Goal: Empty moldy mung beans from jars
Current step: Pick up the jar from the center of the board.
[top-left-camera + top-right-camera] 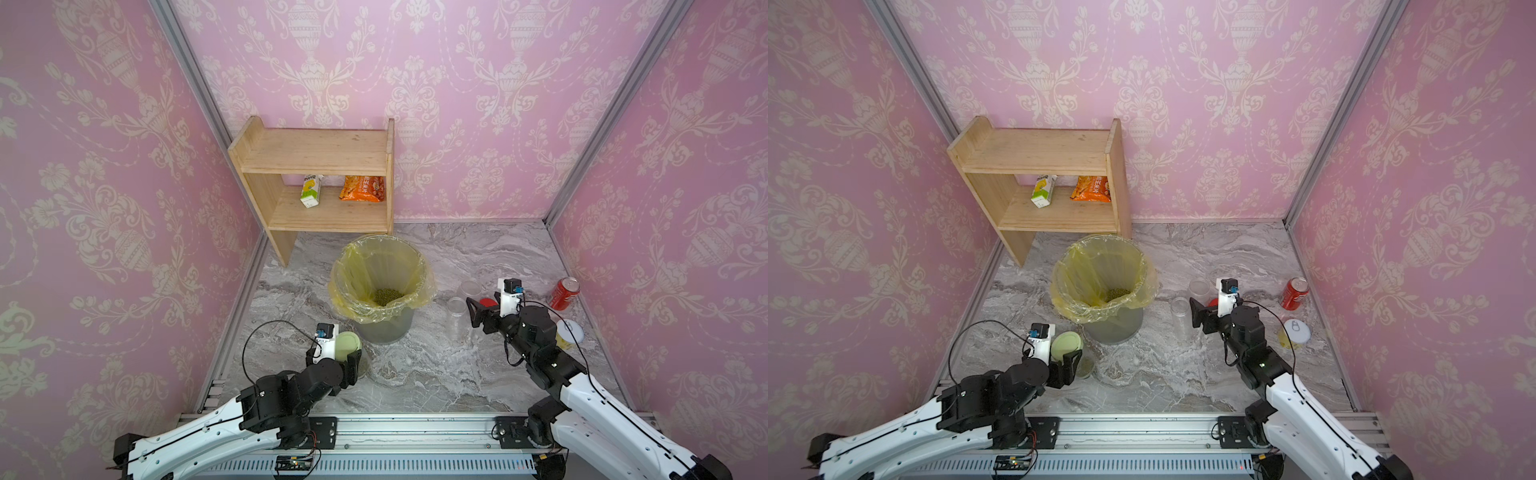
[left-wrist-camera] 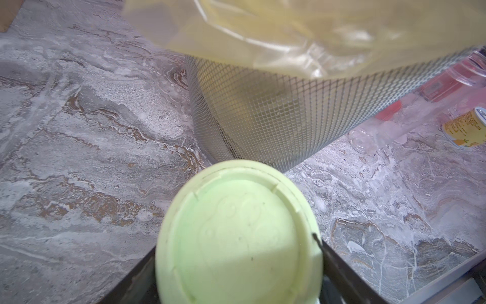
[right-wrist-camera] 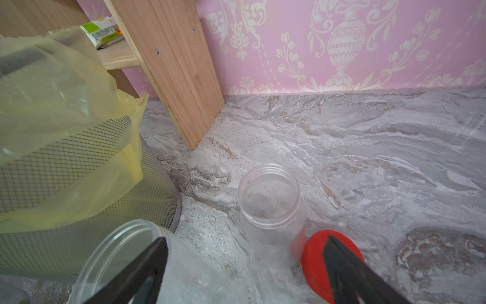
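My left gripper [image 1: 348, 354] is shut on the squat jar's pale-green lid [image 1: 347, 344], at the near-left foot of the bin. The lid [image 2: 236, 237] fills the gap between both fingers in the left wrist view. Under it the clear jar body [image 1: 1086, 368] shows a dull green mass of mung beans. More mung beans [image 1: 387, 296] lie at the bottom of the bin. My right gripper [image 3: 244, 263] stands open, low over the tall empty lidless jar [image 3: 118, 258]. One finger is by its rim, the other over a red lid [image 3: 313, 252]. Just beyond stands a second empty clear jar [image 3: 271, 200].
A mesh bin [image 1: 386, 328] with a yellow liner stands mid-floor. Behind it a wooden shelf [image 1: 316, 151] holds a carton [image 1: 311, 191] and an orange snack bag [image 1: 362, 189]. A red soda can [image 1: 564, 293] and a yellow tin [image 1: 569, 332] stand at the right wall.
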Controlling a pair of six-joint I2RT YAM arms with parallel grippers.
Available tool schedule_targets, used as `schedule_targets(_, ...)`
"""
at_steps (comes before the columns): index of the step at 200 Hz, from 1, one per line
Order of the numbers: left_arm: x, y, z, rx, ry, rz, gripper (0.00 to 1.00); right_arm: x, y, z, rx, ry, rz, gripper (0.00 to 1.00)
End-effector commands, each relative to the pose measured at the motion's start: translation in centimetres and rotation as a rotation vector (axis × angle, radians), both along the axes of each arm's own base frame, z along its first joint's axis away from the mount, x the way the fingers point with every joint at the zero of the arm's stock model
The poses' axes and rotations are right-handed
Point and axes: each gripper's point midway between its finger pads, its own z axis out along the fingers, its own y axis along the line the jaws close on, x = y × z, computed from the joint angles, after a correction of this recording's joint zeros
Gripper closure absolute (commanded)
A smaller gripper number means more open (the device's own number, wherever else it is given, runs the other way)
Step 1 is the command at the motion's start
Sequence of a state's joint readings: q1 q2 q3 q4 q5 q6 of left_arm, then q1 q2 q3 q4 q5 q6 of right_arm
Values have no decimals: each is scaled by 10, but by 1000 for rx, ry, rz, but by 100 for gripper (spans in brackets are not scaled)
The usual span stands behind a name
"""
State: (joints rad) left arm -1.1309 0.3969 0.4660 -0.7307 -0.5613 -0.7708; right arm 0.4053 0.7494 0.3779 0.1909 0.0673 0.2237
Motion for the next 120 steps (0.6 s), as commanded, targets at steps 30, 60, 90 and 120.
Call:
schedule_targets(30, 6, 26, 42, 7, -118, 64, 65, 2, -5, 23, -41, -49, -13, 6)
schedule_targets(60, 3, 39, 47, -8, -134, 91, 65, 0, -5, 32, -42, -67, -4, 5)
schedule_targets(90, 2, 49, 58, -14, -158, 108, 66, 0, -5, 46, -43, -89, -6, 4)
schedule_targets(120, 2, 60, 75, 2, -185, 133, 66, 1, 4, 64, -39, -105, 42, 4)
